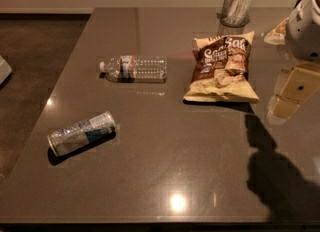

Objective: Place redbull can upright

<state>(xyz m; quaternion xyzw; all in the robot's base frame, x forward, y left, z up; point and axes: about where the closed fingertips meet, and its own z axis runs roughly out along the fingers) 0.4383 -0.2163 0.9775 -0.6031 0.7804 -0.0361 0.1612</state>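
The redbull can (81, 133) lies on its side near the front left of the dark glossy table (165, 176), its silver top pointing toward the left edge. My gripper (290, 96) hangs at the right edge of the view, below the white arm (306, 23). It is far to the right of the can and holds nothing that I can see.
A clear plastic water bottle (134, 69) lies on its side at mid-table. A brown and yellow chip bag (222, 68) lies to the left of the gripper. A mesh cup (236, 5) stands at the back. One finger of the gripper is at the back right. The floor drops off to the left.
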